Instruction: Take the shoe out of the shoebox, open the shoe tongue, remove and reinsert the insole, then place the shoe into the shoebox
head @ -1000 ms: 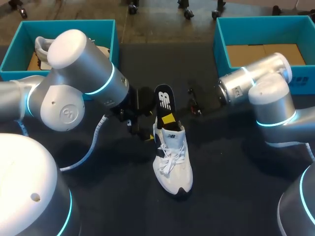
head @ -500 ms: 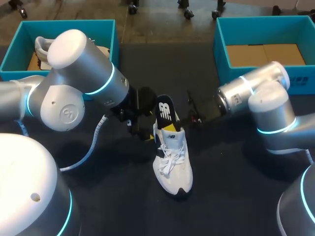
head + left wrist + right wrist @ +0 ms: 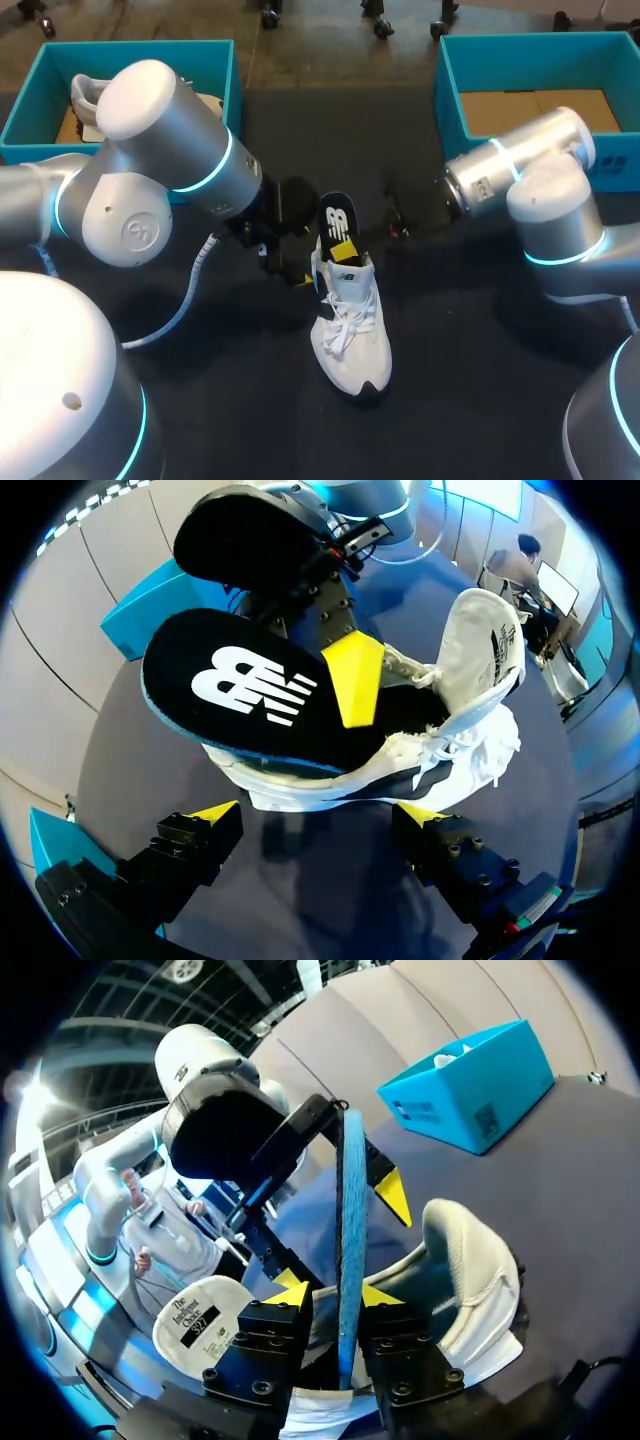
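Overhead, the left jaws show their yellow tips; the left wrist view shows them released — the white shoe (image 3: pixel 350 325), in the middle of the worktop (image 3: pixel 470 370), lies just ahead of them, untouched. Only the right wrist view shows the right jaws clenched on the insole (image 3: pixel 350 1220) — edge-on between them, its lower end in the shoe.

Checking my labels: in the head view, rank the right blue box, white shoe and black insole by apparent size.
1. right blue box
2. white shoe
3. black insole, lower end hidden in the shoe
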### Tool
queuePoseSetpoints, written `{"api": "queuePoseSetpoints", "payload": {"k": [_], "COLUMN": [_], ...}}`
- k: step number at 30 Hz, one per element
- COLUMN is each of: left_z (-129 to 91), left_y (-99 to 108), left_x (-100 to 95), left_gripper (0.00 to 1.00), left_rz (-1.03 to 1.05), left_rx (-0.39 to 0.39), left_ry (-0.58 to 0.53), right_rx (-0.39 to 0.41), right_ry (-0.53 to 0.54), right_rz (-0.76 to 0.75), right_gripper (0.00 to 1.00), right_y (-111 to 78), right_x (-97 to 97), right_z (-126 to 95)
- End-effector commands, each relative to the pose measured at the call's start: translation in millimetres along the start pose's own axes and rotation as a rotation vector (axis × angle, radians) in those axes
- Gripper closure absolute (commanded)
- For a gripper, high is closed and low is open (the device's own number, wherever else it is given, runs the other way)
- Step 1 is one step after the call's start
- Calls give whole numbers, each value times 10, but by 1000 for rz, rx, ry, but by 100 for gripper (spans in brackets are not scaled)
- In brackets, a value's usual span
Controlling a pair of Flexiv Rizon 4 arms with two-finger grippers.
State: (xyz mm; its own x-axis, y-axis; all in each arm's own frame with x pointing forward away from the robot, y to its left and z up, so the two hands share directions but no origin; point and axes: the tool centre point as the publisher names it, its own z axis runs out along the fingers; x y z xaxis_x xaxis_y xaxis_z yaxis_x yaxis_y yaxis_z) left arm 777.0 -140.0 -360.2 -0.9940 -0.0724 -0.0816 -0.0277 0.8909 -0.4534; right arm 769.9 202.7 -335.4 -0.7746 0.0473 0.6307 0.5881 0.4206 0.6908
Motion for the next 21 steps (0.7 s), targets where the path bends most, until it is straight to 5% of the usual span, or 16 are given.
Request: {"api": "queuePoseSetpoints", "payload": {"k": [1, 6, 8, 21], "left_z": [6, 6, 6, 6], "left_y": [-5, -5, -5, -5], "left_x": [3, 3, 3, 3], "left_gripper": [0, 0, 0, 0], "left_rz": [0, 0, 0, 0], "left_rx": [-3, -3, -3, -3], "left_ry": [-2, -2, -2, -2], "right_rx": [18, 28, 34, 88], "right_ry": [-1, 7, 14, 50], "right_rz": [-5, -16, -16, 91], "right_gripper": [75, 81, 100, 100], "right_y": [61, 104, 108, -170], "right_x": [-21, -78, -92, -13], "right_z": [-86, -94, -89, 104]}}
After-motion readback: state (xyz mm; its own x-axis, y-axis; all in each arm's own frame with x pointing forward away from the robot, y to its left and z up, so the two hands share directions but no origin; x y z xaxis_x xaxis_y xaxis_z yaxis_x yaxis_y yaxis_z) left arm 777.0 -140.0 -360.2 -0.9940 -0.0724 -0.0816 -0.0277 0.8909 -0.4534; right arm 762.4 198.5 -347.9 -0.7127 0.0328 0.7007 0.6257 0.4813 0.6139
